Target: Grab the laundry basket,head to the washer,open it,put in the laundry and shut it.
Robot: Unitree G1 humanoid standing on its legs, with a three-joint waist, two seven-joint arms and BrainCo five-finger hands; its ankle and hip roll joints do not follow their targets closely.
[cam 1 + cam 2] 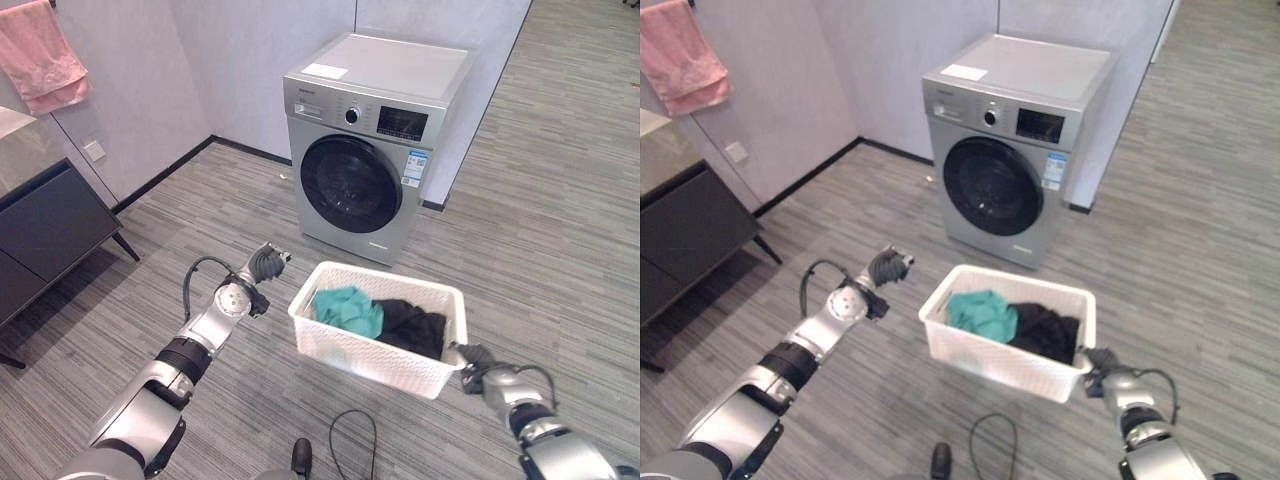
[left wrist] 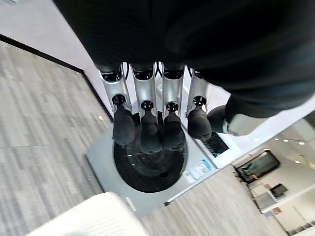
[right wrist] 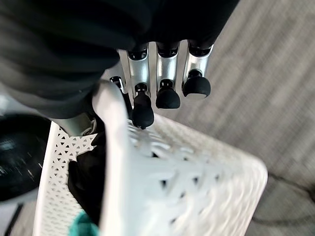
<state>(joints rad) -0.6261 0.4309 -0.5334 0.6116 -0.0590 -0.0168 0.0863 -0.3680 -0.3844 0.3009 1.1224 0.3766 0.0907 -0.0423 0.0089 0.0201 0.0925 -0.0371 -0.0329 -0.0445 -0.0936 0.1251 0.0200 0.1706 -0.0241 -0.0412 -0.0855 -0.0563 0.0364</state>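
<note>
A white laundry basket [image 1: 362,352] is held up off the floor in front of a silver washer [image 1: 385,75] whose round dark door [image 1: 350,183] is closed. A teal garment [image 1: 350,308] and a black one [image 1: 415,325] lie inside the basket. My right hand [image 1: 472,357] is at the basket's near right corner. In the right wrist view its fingers [image 3: 168,98] grip the basket wall [image 3: 187,182] from outside, the rim running between them and the thumb. My left hand [image 1: 265,262] hovers apart from the basket's left end, its fingers [image 2: 150,132] loosely straight and pointing toward the washer.
A dark cabinet [image 1: 50,225] on thin legs stands at the left by the wall, and a pink towel [image 1: 42,55] hangs above it. Grey striped carpet [image 1: 540,230] runs around the basket and to the washer's right.
</note>
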